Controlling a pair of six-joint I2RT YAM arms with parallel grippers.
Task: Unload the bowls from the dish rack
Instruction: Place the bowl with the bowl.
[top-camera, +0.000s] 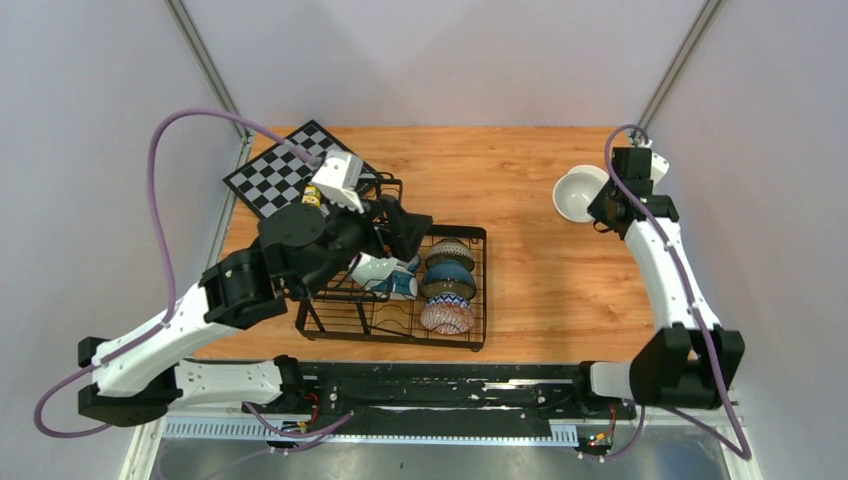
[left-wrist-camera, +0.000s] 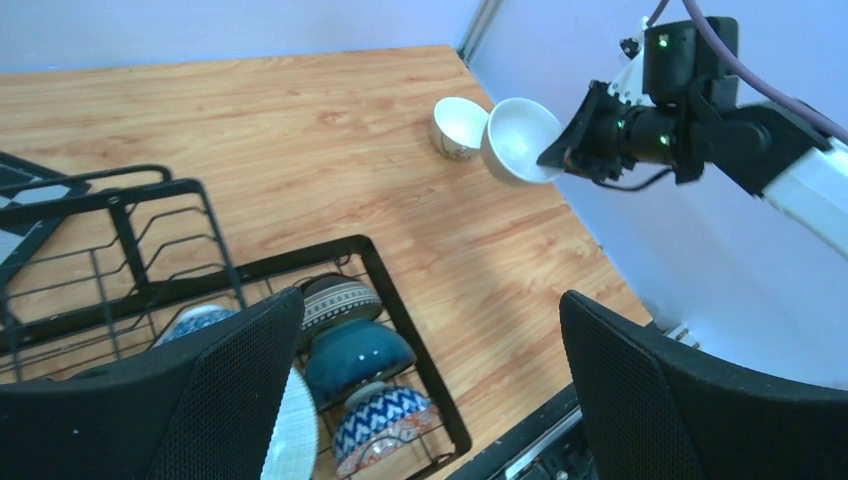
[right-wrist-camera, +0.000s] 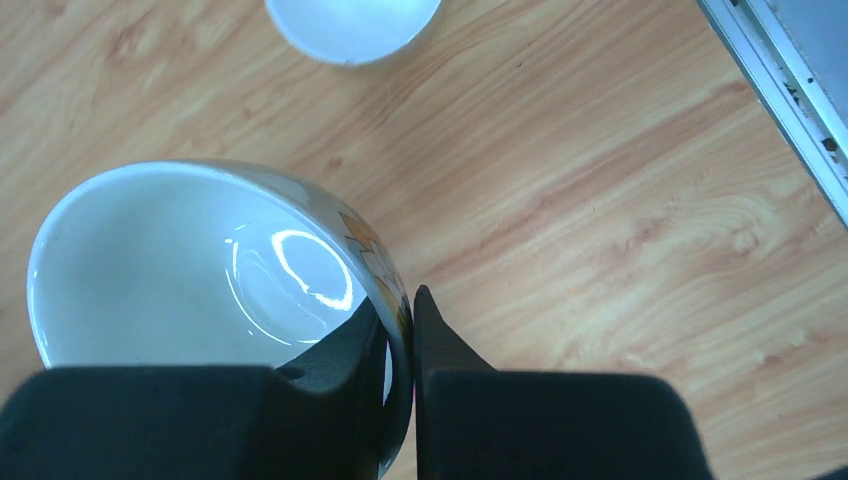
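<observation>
Holding right now: my right gripper is clamped on the rim of a white bowl, one finger inside and one outside, with the bowl tipped at an angle.
Where that bowl is: far right corner of the tabletop, well apart from the dish rack. Its base is up off the wood.
Neighbour: a second white bowl sits on the wood just beside the held one. They look close to touching in the left wrist view.
Left side: my left gripper is spread wide with nothing in it, hanging over the rack.
Left in the rack: a row of patterned and dark blue bowls on edge down the right side, plus some pale bowls tucked under my left arm. I'd say most of the job is ahead of me.
Worry 1: if I let go while the bowl is tipped like this, it could fall and roll into its neighbour and chip. I'd want it level and down on the wood first.
Worry 2: a thin rim pinch on glazed ceramic looks slippery, so a quick wrist move might let it slide out.
Worry 3: the rack bowls are packed tight. Going down with the fingers this wide, I could snag a wire or shove the next bowl over.
</observation>
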